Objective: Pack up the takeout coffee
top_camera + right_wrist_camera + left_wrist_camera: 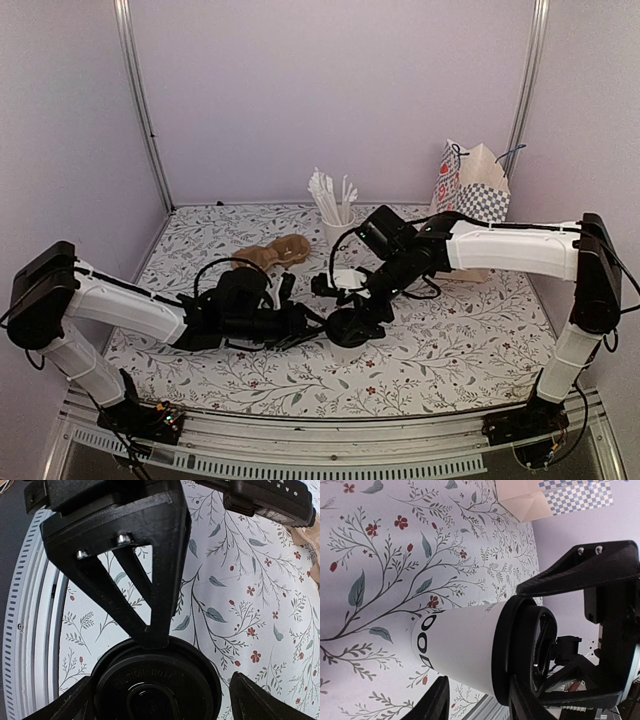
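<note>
Overhead, the takeout coffee (349, 327) stands between the left gripper (303, 325) and right gripper (362, 310), with the carrier (277, 254), straw cup (336, 228) and bag (478, 185) well behind. Left wrist: the thin paper wall is probably light and crushable, best held gently below the lid (520, 650); whether the left fingers (432, 705) clamp it I cannot tell. Right wrist: the right fingers (260, 700) straddle the lid, spread and gripping nothing.

I saw the black lid of the takeout coffee (155, 692) low between my right gripper (162, 700)'s spread fingers (260, 702), floral tablecloth (240, 605) beyond them.
</note>
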